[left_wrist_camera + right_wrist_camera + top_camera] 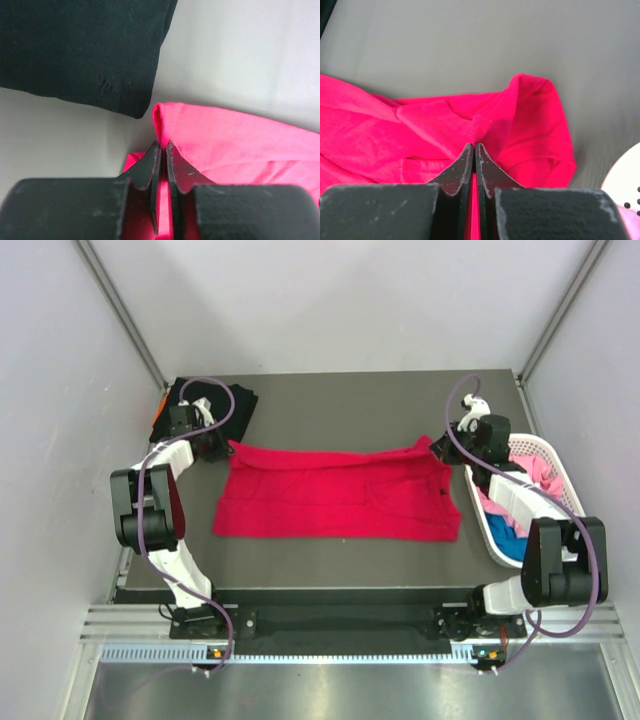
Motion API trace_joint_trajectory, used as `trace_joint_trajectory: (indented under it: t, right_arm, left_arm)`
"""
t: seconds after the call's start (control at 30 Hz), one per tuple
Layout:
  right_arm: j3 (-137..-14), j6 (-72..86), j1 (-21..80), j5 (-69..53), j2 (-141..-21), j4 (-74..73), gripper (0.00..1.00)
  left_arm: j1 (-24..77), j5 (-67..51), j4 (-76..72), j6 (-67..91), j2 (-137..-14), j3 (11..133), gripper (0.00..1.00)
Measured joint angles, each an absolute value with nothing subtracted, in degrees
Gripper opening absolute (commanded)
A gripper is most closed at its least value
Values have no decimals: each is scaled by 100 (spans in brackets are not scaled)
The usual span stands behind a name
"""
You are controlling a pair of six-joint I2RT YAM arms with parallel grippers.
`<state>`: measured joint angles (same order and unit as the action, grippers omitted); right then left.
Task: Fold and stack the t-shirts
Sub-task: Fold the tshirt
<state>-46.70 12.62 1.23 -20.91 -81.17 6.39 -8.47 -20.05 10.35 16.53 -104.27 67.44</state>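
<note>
A bright red t-shirt (340, 495) lies spread across the middle of the table. My left gripper (222, 448) is shut on its far left corner; in the left wrist view (163, 146) red cloth (240, 145) is pinched between the fingers. My right gripper (440, 450) is shut on its far right corner; in the right wrist view (474, 146) a fold of red shirt (485, 125) sticks out of the tips. A folded black t-shirt (205, 405) lies at the far left, over something orange (160, 405). It also shows in the left wrist view (80, 50).
A white lattice basket (552, 468) stands at the right table edge, holding pink (530, 472) and blue (512, 545) cloth. Its rim shows in the right wrist view (625, 175). Grey walls enclose the table on the sides and back.
</note>
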Motion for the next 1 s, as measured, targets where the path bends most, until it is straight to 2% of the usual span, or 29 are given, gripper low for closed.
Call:
trace_joint_trajectory:
  t: [0.07, 0.1, 0.43, 0.9, 1.0]
  right_arm:
    - [-4646, 1262, 123, -2093, -8093, 633, 0]
    - [-4641, 1262, 123, -2093, -8084, 633, 0]
    - [-4366, 1264, 121, -1984, -7601, 432, 0]
    - [-2967, 1717, 121, -1826, -6455, 215, 0]
    - [-2683, 1813, 126, -1826, -6187, 183, 0]
  left_arm:
    - [-847, -2034, 1035, 1645, -10427, 6744, 1]
    - [-847, -2038, 1033, 1643, -10425, 6740, 0]
    - [-849, -1793, 1070, 1592, -10158, 6661, 0]
    - [-847, -1581, 1020, 1645, -10031, 6060, 0]
    - [-847, -1514, 1022, 1682, -9994, 5913, 4]
